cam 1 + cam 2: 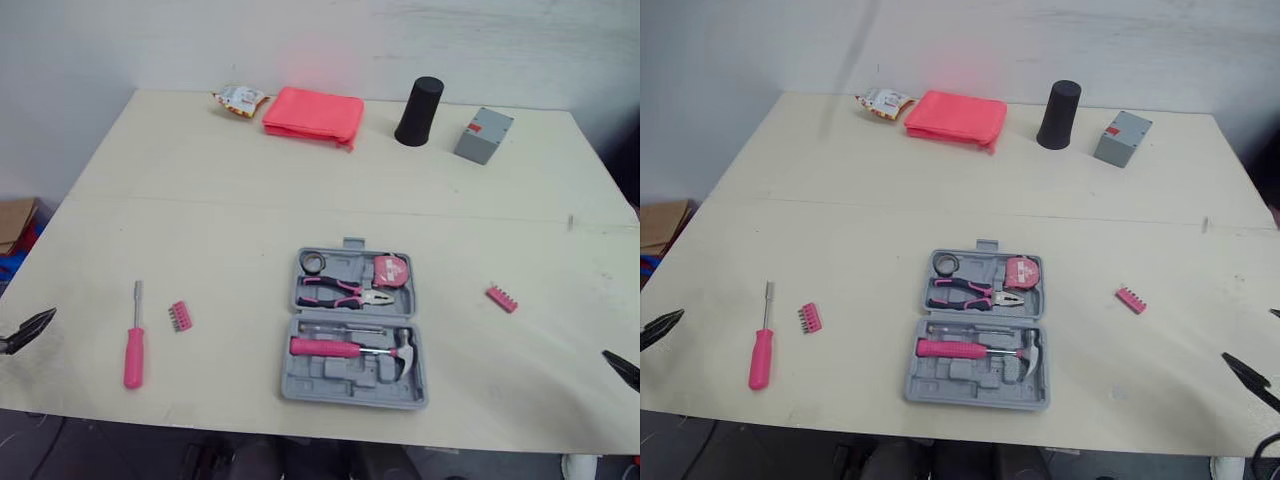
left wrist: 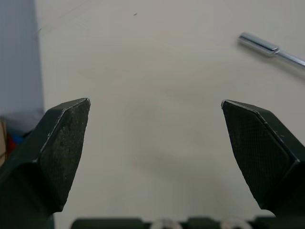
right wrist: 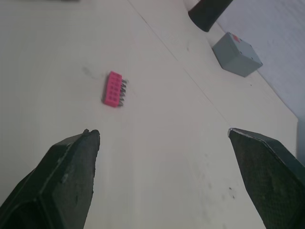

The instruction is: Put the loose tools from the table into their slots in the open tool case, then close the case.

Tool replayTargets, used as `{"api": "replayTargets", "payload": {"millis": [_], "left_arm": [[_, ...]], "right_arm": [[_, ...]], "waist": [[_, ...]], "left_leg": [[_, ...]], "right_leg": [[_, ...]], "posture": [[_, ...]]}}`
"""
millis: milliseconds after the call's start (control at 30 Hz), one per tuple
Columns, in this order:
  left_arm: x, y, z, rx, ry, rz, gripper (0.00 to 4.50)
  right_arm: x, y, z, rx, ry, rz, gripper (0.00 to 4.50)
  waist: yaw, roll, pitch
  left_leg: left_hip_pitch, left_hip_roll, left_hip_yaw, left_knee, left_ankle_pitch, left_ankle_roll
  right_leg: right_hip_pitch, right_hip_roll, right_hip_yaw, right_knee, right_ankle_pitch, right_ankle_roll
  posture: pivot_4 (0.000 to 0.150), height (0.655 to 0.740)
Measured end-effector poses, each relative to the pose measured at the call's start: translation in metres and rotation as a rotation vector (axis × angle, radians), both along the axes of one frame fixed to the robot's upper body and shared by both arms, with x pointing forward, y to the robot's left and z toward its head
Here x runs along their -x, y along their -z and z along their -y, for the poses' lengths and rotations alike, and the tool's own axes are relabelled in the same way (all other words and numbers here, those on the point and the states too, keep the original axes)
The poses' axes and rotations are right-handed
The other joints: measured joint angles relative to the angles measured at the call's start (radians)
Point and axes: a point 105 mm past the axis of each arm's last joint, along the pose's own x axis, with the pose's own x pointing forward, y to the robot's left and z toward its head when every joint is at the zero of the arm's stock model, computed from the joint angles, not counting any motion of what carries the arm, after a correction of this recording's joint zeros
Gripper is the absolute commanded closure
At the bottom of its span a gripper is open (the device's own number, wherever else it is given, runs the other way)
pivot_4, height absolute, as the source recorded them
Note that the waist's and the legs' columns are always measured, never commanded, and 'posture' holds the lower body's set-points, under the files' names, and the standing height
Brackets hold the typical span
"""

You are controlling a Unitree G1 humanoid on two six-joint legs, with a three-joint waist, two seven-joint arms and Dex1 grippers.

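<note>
An open grey tool case point(image 1: 353, 330) lies at the table's front middle, holding a pink hammer point(image 1: 350, 349), pink pliers point(image 1: 342, 292), a tape measure point(image 1: 389, 271) and a dark tape roll point(image 1: 313, 262). A pink-handled screwdriver point(image 1: 134, 340) and a pink bit holder point(image 1: 180, 316) lie loose to its left; the screwdriver's metal tip point(image 2: 267, 46) shows in the left wrist view. Another pink bit holder point(image 1: 502, 298) point(image 3: 114, 89) lies to the case's right. My left gripper point(image 2: 157, 152) hangs open at the table's left front edge point(image 1: 28, 330). My right gripper point(image 3: 167, 176) hangs open at the right front edge point(image 1: 622, 368). Both are empty.
Along the table's far edge sit a snack packet point(image 1: 239, 100), a folded pink cloth point(image 1: 314, 115), a black cup upside down point(image 1: 419, 111) and a grey box point(image 1: 483, 135) point(image 3: 237, 54). A cardboard box point(image 1: 14, 221) stands on the floor at the left.
</note>
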Motion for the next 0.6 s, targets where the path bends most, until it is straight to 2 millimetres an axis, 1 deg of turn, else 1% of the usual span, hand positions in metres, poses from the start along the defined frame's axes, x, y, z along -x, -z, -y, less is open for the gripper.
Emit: {"api": "replayTargets", "payload": {"millis": [33, 67, 133, 167, 233, 267, 300, 367, 433, 467, 533, 600], "left_arm": [[-0.002, -0.001, 0.007, 0.002, 0.022, 0.006, 0.03], [-0.002, -0.003, 0.017, 0.012, 0.043, 0.015, 0.03], [-0.001, -0.006, 0.040, 0.029, 0.071, 0.012, 0.03], [0.001, -0.006, 0.053, 0.041, 0.057, -0.024, 0.03], [0.002, -0.006, 0.069, 0.047, 0.014, -0.087, 0.03], [0.002, -0.007, 0.074, 0.062, -0.015, -0.082, 0.03], [0.001, -0.014, 0.082, 0.113, -0.064, -0.031, 0.03], [0.001, -0.022, 0.104, 0.164, -0.077, 0.020, 0.03], [0.002, -0.026, 0.127, 0.207, -0.090, 0.048, 0.03], [0.004, -0.026, 0.138, 0.243, -0.126, 0.073, 0.03], [0.008, -0.015, 0.159, 0.290, -0.166, 0.056, 0.03], [0.013, -0.003, 0.171, 0.341, -0.222, 0.033, 0.03]], "right_arm": [[-0.003, 0.001, -0.005, -0.008, -0.021, -0.004, 0.00], [-0.010, 0.002, -0.014, -0.024, -0.061, -0.009, 0.00], [-0.026, -0.003, -0.037, -0.065, -0.152, 0.009, 0.00], [-0.037, -0.008, -0.054, -0.105, -0.219, 0.027, 0.00], [-0.047, -0.015, -0.083, -0.162, -0.320, 0.041, 0.00], [-0.049, -0.016, -0.092, -0.180, -0.352, 0.035, 0.00], [-0.052, -0.017, -0.105, -0.214, -0.394, 0.027, 0.00], [-0.054, -0.019, -0.128, -0.249, -0.478, 0.018, 0.00], [-0.053, -0.020, -0.147, -0.266, -0.563, 0.001, 0.00], [-0.052, -0.019, -0.156, -0.277, -0.609, -0.015, 0.00], [-0.052, -0.018, -0.173, -0.298, -0.685, -0.026, 0.00], [-0.052, -0.019, -0.184, -0.304, -0.738, -0.030, 0.00]], "waist": [[0.000, 0.000, 0.000], [-0.002, 0.000, 0.000], [-0.011, -0.001, 0.000], [-0.019, -0.002, 0.001], [-0.021, -0.002, 0.001], [-0.019, -0.001, 0.002], [-0.017, 0.000, 0.002], [-0.008, -0.001, 0.003], [0.000, -0.001, 0.003], [0.004, -0.001, 0.003], [0.007, -0.002, 0.003], [0.008, -0.002, 0.003]], "left_leg": [[0.000, 0.000, 0.000, 0.000, 0.000, 0.000], [0.000, 0.000, 0.000, 0.000, 0.001, -0.001], [-0.001, 0.000, 0.000, 0.001, 0.001, -0.001], [-0.002, 0.001, 0.000, 0.003, 0.001, -0.001], [-0.005, 0.001, -0.002, 0.005, 0.002, -0.001], [-0.006, 0.001, -0.002, 0.006, 0.002, -0.002], [-0.006, 0.001, -0.002, 0.006, 0.002, -0.002], [-0.007, 0.002, -0.003, 0.010, 0.002, -0.002], [-0.008, 0.002, -0.003, 0.014, 0.001, -0.002], [-0.007, 0.002, -0.003, 0.014, 0.001, -0.002], [-0.006, 0.001, -0.003, 0.016, 0.001, -0.002], [-0.005, 0.001, -0.003, 0.017, 0.001, -0.001]], "right_leg": [[0.000, 0.000, 0.000, 0.001, 0.000, 0.000], [-0.001, 0.001, 0.000, 0.002, 0.000, 0.000], [-0.001, 0.001, 0.001, 0.004, 0.000, 0.000], [-0.003, 0.001, 0.001, 0.005, 0.000, 0.000], [-0.006, 0.002, 0.001, 0.007, 0.000, 0.000], [-0.006, 0.003, 0.001, 0.008, 0.000, 0.000], [-0.006, 0.002, 0.001, 0.008, 0.000, 0.000], [-0.006, 0.004, 0.001, 0.009, 0.000, 0.000], [-0.006, 0.004, 0.001, 0.010, 0.000, 0.001], [-0.004, 0.004, 0.002, 0.009, 0.001, 0.002], [-0.002, 0.004, 0.002, 0.008, 0.002, 0.003], [0.000, 0.004, 0.002, 0.008, 0.002, 0.004]], "posture": [[0.150, 0.7400], [0.150, 0.7400], [0.150, 0.7400], [0.150, 0.7400], [0.150, 0.7400], [0.150, 0.7400], [0.150, 0.7400], [0.150, 0.7400], [0.150, 0.7400], [0.150, 0.7400], [0.150, 0.7400], [0.150, 0.7400]]}}
